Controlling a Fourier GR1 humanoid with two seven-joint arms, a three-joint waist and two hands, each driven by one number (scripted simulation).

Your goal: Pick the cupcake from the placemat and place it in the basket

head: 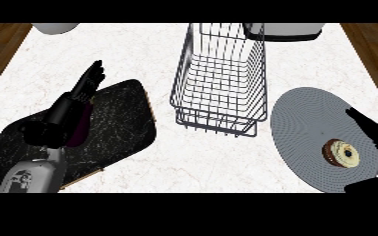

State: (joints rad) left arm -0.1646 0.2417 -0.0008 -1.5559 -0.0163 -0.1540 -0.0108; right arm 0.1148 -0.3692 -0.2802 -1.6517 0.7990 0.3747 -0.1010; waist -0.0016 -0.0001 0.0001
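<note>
- Find cupcake point(341, 153) on grey placemat point(303, 125), right of basket point(179, 80).
- Treat as probably light, soft, crushable; pinch low at the sides.
- Note right hand point(363, 124) spread open beside cupcake; left hand point(81, 92) open, resting left of basket.

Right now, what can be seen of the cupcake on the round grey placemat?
The small round cupcake, seen from above, has a pale cream top with a darker middle and a brown rim. It sits upright, unheld, on the right half of the round grey woven placemat, right of the grey wire basket. The black right robot hand shows near its upper right; no contact is visible.
</note>
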